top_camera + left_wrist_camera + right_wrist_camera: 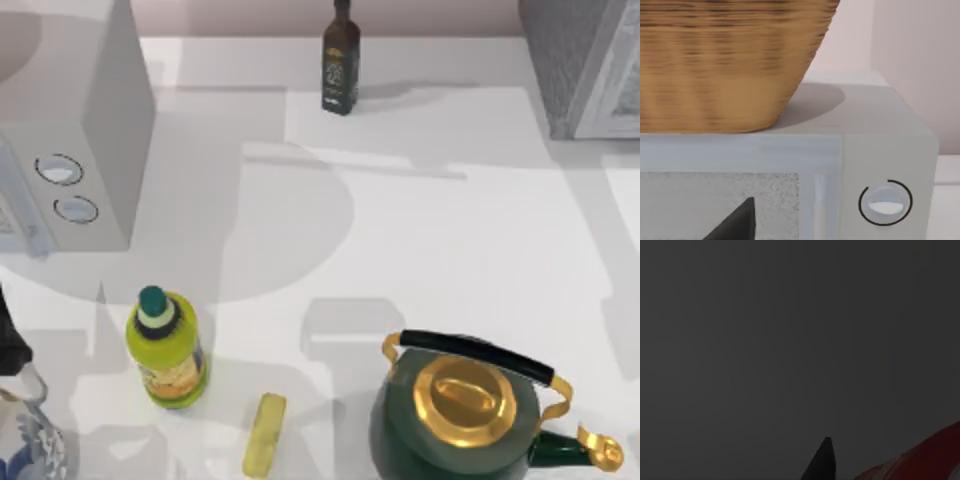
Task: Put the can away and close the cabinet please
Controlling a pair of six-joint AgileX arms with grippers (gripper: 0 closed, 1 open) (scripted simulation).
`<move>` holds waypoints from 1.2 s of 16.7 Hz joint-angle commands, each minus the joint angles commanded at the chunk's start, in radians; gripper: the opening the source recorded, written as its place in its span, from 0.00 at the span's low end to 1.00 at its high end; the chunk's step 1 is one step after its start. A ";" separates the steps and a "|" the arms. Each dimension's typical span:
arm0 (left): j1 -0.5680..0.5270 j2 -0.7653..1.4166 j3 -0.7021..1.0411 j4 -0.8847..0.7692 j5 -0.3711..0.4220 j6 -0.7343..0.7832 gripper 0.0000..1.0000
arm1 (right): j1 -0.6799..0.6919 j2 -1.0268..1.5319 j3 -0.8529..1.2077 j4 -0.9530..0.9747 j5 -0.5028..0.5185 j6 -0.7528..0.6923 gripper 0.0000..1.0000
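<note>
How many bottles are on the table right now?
2: a dark bottle at the back near the middle, and a yellow-green bottle at the front left. Others may be hidden outside the top view.

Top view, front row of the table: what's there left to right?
Blue-and-white jug → yellow-green bottle → yellow bar → green kettle.

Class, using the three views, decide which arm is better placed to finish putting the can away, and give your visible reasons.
Probably the right arm. Its wrist view is dark, but the red can sits close beside one of its fingers. The left wrist camera faces the white box with knobs under a wicker basket, across the table from the cabinet.
</note>
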 joint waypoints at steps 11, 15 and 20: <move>0.000 0.000 0.000 0.000 0.000 0.000 1.00 | -0.004 0.211 0.271 -0.068 -0.048 0.007 0.00; 0.000 0.000 0.000 0.000 0.000 0.000 1.00 | -0.004 0.211 0.271 -0.068 -0.048 0.007 0.30; 0.000 0.000 0.000 0.000 0.000 0.000 1.00 | -0.004 0.211 0.271 -0.068 -0.048 0.007 0.68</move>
